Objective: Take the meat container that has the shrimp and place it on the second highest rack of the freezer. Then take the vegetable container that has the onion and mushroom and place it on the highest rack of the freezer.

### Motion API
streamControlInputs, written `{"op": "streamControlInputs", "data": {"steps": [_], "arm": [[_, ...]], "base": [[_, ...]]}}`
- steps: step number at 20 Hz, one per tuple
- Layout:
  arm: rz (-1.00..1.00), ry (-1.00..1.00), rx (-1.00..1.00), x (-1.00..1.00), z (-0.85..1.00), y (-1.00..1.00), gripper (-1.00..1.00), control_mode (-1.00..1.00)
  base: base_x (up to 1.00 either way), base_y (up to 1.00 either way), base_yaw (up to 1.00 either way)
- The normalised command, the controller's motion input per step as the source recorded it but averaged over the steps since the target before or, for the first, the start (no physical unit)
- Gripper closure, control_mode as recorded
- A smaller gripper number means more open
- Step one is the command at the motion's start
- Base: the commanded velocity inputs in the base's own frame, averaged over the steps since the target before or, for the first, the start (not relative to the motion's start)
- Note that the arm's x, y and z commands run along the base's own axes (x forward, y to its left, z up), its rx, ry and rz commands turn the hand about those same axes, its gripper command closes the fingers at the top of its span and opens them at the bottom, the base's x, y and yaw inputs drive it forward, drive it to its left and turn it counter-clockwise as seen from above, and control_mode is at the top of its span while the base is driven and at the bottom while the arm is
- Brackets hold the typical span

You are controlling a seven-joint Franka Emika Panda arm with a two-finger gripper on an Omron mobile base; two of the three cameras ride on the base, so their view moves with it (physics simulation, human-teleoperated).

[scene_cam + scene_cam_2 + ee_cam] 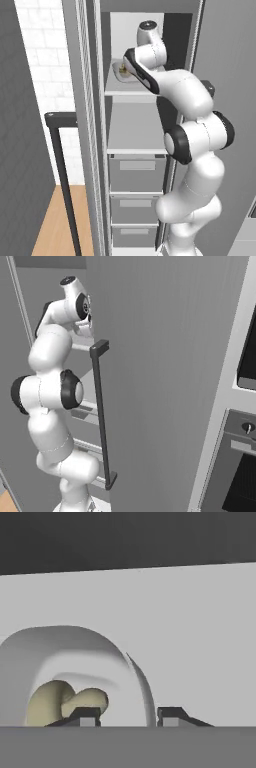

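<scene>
Fingertips (87, 716) sit either side of the container (75, 672) wall, jaws parted a bit, looks like they're just letting go, not clamping anything. Mushroom (87, 699) and a yellowish lump sit inside. Container's on the top shelf (125, 90) of the freezer (135, 150), so I'd say step 2 is basically done. Next up: back the gripper (127, 717) straight out without dragging the rim.

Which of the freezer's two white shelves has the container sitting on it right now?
The upper shelf: the vegetable container rests there, beside the gripper. The lower shelf is bare.
</scene>
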Motion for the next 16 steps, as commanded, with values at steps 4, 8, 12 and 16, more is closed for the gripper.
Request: {"op": "streamControlInputs", "data": {"steps": [4, 8, 12, 16], "arm": [[0.0, -0.21, 0.0, -0.95, 0.0, 0.0, -1.0, -1.0], [0.02, -0.08, 0.03, -1.0, 0.0, 0.0, -1.0, -1.0], [0.03, -0.09, 0.04, -1.0, -0.03, -0.03, -1.0, -1.0], [0.02, -0.13, 0.08, -1.0, 0.05, -0.01, -1.0, -1.0]], "base": [[0.0, 0.0, 0.0], [0.0, 0.0, 0.0], [0.0, 0.0, 0.0], [0.0, 0.0, 0.0]]}}
